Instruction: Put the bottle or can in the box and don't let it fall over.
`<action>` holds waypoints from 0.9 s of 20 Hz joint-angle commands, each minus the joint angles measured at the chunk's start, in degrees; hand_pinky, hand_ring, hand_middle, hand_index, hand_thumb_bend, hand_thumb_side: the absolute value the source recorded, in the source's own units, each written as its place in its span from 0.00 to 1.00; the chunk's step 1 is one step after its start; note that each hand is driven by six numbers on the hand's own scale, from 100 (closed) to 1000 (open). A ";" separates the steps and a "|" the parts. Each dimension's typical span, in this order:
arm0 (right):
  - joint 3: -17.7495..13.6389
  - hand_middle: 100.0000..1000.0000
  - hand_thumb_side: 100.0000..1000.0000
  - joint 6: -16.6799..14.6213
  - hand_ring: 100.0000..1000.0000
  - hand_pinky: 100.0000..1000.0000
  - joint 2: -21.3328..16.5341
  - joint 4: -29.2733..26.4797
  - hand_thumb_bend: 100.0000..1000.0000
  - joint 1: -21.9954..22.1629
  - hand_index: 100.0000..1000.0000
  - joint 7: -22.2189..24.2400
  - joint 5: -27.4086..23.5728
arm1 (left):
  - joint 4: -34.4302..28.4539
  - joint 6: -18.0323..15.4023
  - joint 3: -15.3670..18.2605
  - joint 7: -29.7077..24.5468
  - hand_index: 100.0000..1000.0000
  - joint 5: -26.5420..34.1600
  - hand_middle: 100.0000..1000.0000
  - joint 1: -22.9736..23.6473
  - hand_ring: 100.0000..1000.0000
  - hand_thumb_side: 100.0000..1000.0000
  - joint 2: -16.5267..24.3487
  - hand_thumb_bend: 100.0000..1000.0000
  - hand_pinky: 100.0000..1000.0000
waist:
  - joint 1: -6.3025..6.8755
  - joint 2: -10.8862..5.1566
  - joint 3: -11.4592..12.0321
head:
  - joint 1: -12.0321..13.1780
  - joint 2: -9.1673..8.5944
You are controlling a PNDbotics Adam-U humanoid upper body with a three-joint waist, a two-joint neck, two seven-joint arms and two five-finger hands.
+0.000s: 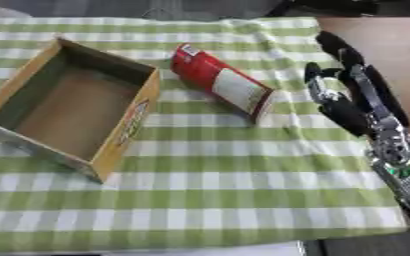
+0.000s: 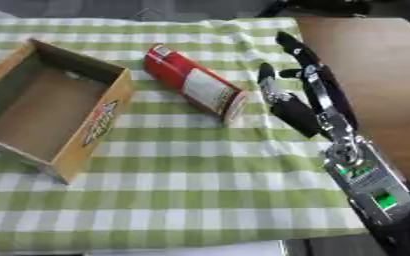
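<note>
The right hand (image 2: 300, 95) hovers just right of the can (image 1: 222, 82), fingers straight and spread, touching nothing. The red can lies on its side on the checked cloth (image 1: 243, 170), right of the empty box (image 1: 77, 107). Its white label and the box's side logo cannot be read.

Left of your black right hand (image 2: 300, 95): red can (image 1: 222, 81) with white label, tan cardboard box (image 1: 77, 107), green-and-white checked cloth (image 1: 243, 175) beneath.
</note>
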 commanded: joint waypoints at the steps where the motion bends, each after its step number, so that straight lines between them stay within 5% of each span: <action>1: 0.08 0.95 0.74 0.61 1.00 0.75 -0.80 -0.98 0.00 -0.92 1.00 0.96 0.59 | -0.78 -0.15 0.28 -0.15 0.67 0.23 0.60 -0.36 0.45 0.67 0.67 0.07 0.46 | -0.35 -1.08 0.08 | 0.02 -0.19; 18: 3.53 0.96 0.80 2.63 1.00 0.75 1.37 2.73 0.00 -4.16 1.00 4.26 2.08 | -0.74 -0.17 0.08 -0.32 0.67 0.54 0.60 -0.52 0.45 0.67 0.59 0.06 0.46 | -0.43 -0.43 0.52 | -0.41 -0.25</action>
